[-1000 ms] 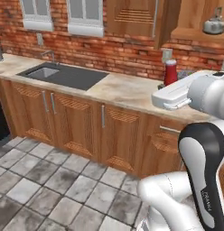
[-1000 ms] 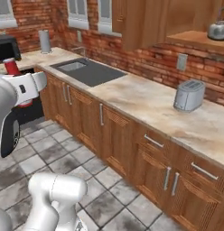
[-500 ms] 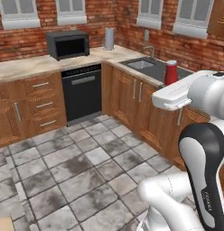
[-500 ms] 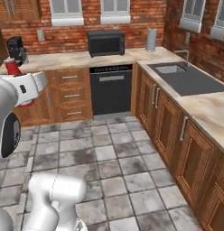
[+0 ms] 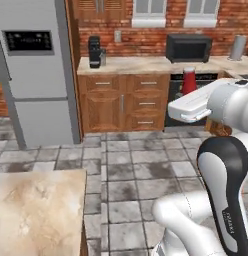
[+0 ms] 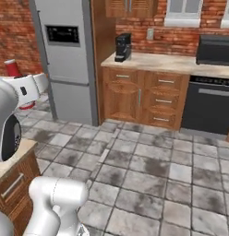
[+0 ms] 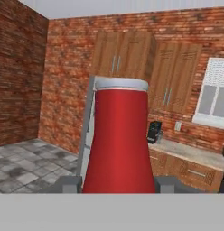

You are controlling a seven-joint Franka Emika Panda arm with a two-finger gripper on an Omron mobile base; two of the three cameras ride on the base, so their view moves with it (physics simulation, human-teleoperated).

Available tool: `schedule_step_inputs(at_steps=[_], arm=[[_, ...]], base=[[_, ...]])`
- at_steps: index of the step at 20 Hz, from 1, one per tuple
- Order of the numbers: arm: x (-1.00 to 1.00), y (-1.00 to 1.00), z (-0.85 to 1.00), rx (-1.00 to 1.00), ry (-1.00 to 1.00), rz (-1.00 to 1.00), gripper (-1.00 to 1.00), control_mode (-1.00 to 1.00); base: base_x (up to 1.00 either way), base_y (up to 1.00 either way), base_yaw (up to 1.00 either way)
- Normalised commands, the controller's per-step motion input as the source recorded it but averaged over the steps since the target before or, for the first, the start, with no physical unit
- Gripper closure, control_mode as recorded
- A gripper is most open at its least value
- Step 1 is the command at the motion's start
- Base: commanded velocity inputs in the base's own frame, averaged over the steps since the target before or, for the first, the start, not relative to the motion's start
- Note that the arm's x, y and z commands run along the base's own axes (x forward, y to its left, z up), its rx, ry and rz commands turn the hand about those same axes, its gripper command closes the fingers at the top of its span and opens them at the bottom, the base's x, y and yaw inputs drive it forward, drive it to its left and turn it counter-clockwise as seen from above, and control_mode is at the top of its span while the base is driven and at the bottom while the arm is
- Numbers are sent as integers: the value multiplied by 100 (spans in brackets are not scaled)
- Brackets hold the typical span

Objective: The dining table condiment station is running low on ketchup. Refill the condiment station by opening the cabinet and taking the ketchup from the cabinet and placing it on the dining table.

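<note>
Arm rises at lower right of left base view, elbow bent, forearm reaching level toward centre right. Gripper (image 7: 117,184) fingers (image 7: 68,184) closed on either side of the ketchup (image 7: 118,144), held upright. In right base view forearm sits at left edge, ketchup (image 6: 13,68) showing above wrist

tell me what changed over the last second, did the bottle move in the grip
The base turned, so the whole view swung from the sink counter and toaster past the dishwasher to the tall grey fridge and a corner of the beige marble dining table. The small red ketchup bottle stayed upright and clamped in the gripper, arm pose unchanged.
</note>
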Motion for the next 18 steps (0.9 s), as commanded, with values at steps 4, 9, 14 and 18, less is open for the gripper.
schedule_step_inputs(at_steps=[4, 9, 14, 18], arm=[[0, 0, 0, 0, 0, 0, 100, 100], [0, 0, 0, 0, 0, 0, 100, 100], [0, 0, 0, 0, 0, 0, 100, 100], [0, 0, 0, 0, 0, 0, 100, 100]], base=[[-50, 34, 77], [-74, 6, 73], [-87, 0, 70], [-74, 0, 69]])
